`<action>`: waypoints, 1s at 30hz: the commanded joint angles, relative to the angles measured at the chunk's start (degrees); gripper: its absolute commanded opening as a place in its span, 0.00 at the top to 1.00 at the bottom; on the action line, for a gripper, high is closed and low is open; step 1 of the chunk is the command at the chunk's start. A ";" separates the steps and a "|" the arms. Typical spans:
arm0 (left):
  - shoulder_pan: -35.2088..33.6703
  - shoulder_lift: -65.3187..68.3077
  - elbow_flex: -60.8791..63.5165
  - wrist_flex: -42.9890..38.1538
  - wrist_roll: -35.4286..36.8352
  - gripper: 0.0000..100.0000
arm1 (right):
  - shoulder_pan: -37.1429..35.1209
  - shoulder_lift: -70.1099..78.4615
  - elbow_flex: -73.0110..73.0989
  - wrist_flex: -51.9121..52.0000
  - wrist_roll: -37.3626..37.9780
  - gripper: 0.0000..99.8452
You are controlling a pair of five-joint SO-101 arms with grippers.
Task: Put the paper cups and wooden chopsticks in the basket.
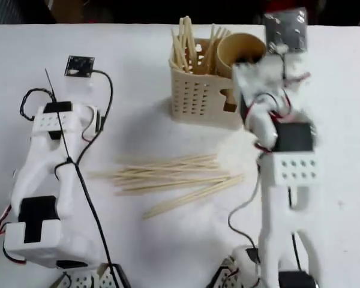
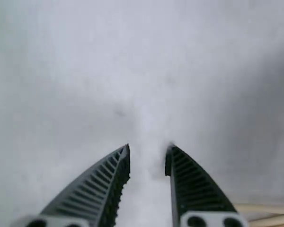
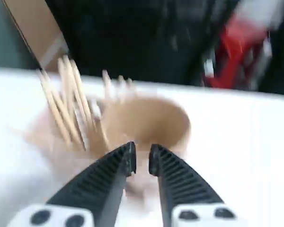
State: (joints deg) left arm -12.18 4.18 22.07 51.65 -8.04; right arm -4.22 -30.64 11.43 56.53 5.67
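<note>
A cream slotted basket (image 1: 201, 96) stands at the back middle of the table. Several wooden chopsticks (image 1: 189, 45) stand upright in it beside a tan paper cup (image 1: 240, 51). More chopsticks (image 1: 174, 177) lie loose in a pile in front of the basket. My right gripper (image 3: 141, 158) hovers just short of the paper cup (image 3: 146, 123) and the upright chopsticks (image 3: 71, 104), its fingers shut with only a thin slit and nothing held. My left gripper (image 2: 147, 151) points down at bare table, slightly open and empty, with chopstick ends (image 2: 262, 213) at the edge.
The left arm (image 1: 48, 174) sits folded at the left of the table with a black cable (image 1: 87, 198) trailing over it. The right arm (image 1: 285, 162) stretches along the right side towards the basket. A small black camera board (image 1: 79, 65) is mounted on the left arm's wrist.
</note>
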 commanded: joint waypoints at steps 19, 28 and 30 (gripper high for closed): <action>0.48 -24.57 22.86 -14.59 3.08 0.86 | -6.55 -21.93 38.15 8.84 24.70 0.94; -2.15 -24.84 30.24 -23.30 2.90 0.86 | -18.42 -21.85 46.59 -0.40 30.86 0.94; -3.47 -24.75 30.24 -23.30 2.99 0.86 | -21.05 -21.85 48.62 -1.63 32.70 0.92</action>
State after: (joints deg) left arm -13.05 -17.71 52.40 30.02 -5.58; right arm -21.89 -51.56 58.90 57.41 35.65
